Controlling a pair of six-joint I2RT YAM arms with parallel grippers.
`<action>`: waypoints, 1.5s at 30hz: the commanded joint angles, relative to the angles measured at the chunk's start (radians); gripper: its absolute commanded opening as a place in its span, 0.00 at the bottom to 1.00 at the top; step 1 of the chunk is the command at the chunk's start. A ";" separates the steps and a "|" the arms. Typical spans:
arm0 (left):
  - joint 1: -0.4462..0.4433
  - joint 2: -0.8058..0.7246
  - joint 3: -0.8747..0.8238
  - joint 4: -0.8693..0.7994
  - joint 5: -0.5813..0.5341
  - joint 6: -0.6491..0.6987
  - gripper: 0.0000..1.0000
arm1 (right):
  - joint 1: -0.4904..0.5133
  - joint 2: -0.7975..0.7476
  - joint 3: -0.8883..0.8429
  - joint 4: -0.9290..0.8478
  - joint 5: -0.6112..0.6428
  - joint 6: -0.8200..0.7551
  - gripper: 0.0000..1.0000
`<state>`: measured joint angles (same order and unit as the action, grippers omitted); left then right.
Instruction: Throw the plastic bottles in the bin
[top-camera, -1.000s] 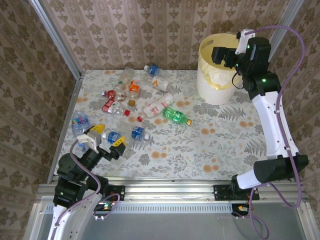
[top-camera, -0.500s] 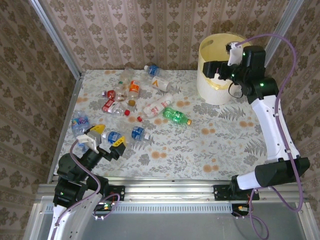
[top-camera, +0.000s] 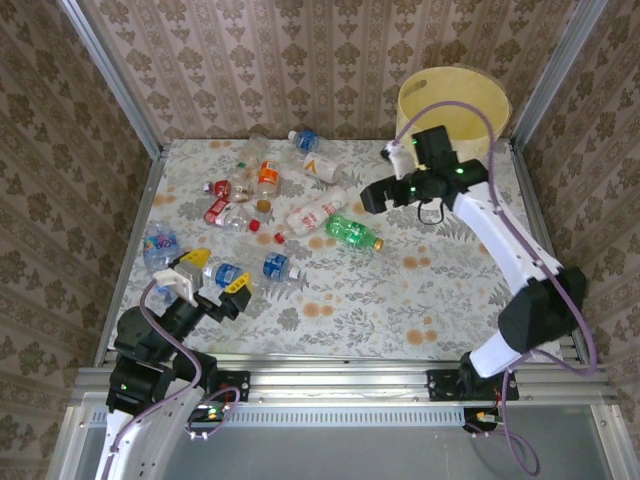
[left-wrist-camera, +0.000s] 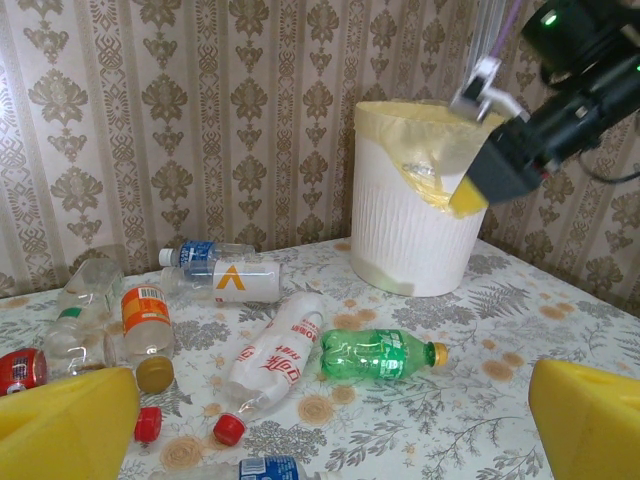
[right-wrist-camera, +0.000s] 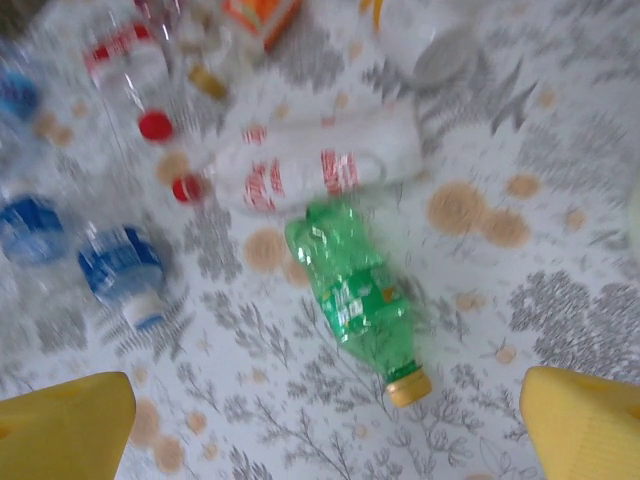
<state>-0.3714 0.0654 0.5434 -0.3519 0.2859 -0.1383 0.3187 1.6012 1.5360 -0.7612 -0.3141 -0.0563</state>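
While the green bottle (right-wrist-camera: 355, 295) lies on its side on the table (top-camera: 420, 290), just ahead of and below the right gripper (top-camera: 368, 198), the step in hand is judged to be the approach for a pick. The bottle sits between the lines of the two spread fingers (right-wrist-camera: 65, 420), cap end nearest. The jaws stand wide apart and hold nothing. The other bottles (top-camera: 262, 178) lie scattered beyond the green one. The bin (top-camera: 470, 95) stands behind this gripper, at the far corner.

Next move, as judged:
- Descend over the bottle body.
- Set the fingers across its width.
- Close, lift, carry back to the bin.

The left gripper (top-camera: 218, 272), also wide apart and empty, hovers beside a blue-label bottle (top-camera: 278, 266).
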 joint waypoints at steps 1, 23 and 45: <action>0.006 0.002 0.010 0.022 0.019 0.006 1.00 | 0.048 0.077 0.002 -0.085 0.098 -0.085 1.00; 0.009 0.002 0.009 0.024 0.022 0.010 1.00 | 0.121 0.392 0.074 -0.098 0.197 -0.170 0.93; 0.006 0.236 0.142 0.005 0.001 -0.238 1.00 | 0.129 0.436 0.005 0.053 0.156 -0.171 0.64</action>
<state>-0.3714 0.2417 0.6384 -0.3737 0.2695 -0.2523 0.4397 2.0758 1.5734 -0.7399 -0.1398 -0.2325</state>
